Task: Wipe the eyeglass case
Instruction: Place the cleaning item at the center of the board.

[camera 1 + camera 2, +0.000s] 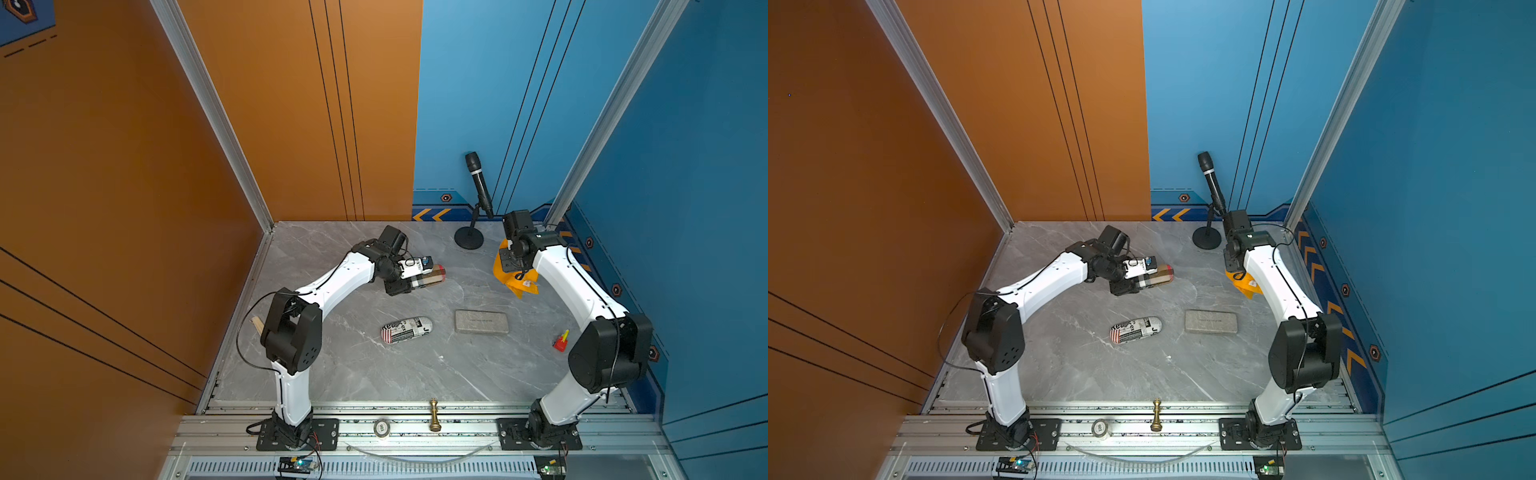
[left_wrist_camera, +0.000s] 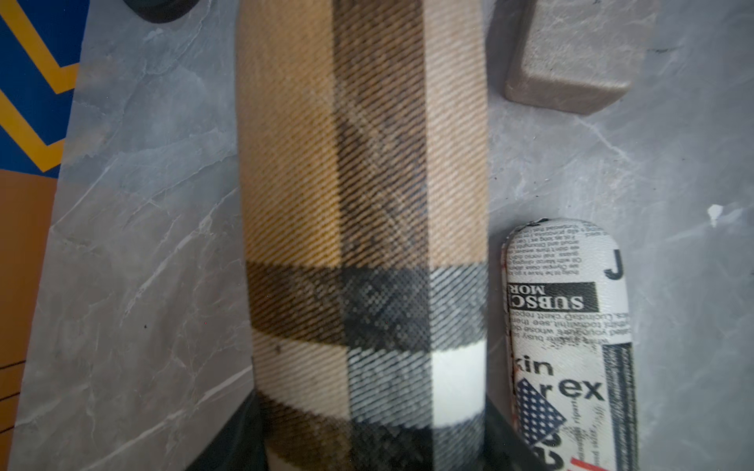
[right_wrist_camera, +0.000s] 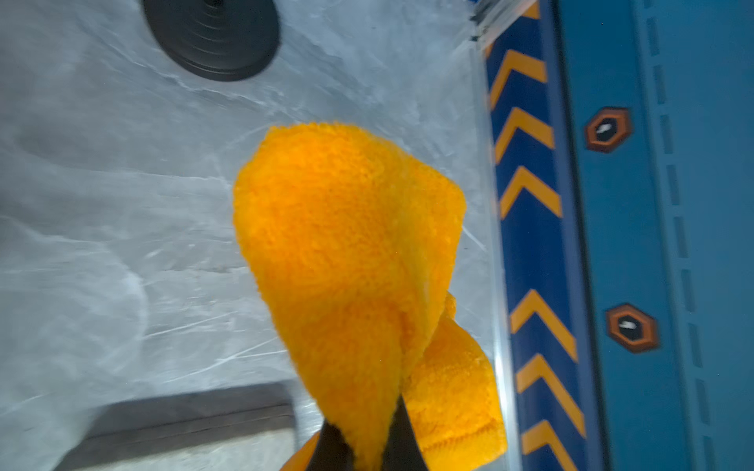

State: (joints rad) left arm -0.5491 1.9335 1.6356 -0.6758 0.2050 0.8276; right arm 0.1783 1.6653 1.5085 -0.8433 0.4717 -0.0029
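- Far left, where the marble tabletop (image 1: pixel 365 374) meets the orange wall: a wooden stick (image 1: pixel 257 324) just beside the left arm's elbow, with little spare room on that side.
- Toward the back left: left gripper (image 1: pixel 409 277) closed tight across one end of the plaid eyeglass case (image 1: pixel 432 276), the other end jutting free to the right. Apparently lifted off the marble, though hard to confirm from overhead.
- Plaid case closed, nothing of its inside on show; filling the middle of the left wrist view (image 2: pixel 363 183).
- Nearer the front: newspaper-print case (image 1: pixel 406 330), closed and flat on the marble, well apart from the held one, with free surface all round and a wide bare stretch down to the front rail.
- On the front rail: a tape roll (image 1: pixel 381 428), and near it on the right an upright brass chess piece (image 1: pixel 434 415).
- Right of centre: grey rectangular case (image 1: pixel 481 322), closed, flat, near the newspaper-print one but not touching.
- At the back wall: microphone (image 1: pixel 478 183) on a round stand, between the two grippers.
- Back right: right gripper (image 3: pixel 365 448) pinching the orange cloth (image 3: pixel 347 244), folds bunched beyond the fingertips; close to the chevron strip on the right wall, so tight there.
- Far right: small red and yellow object (image 1: pixel 560 341) beside the right arm's elbow, near the table edge.
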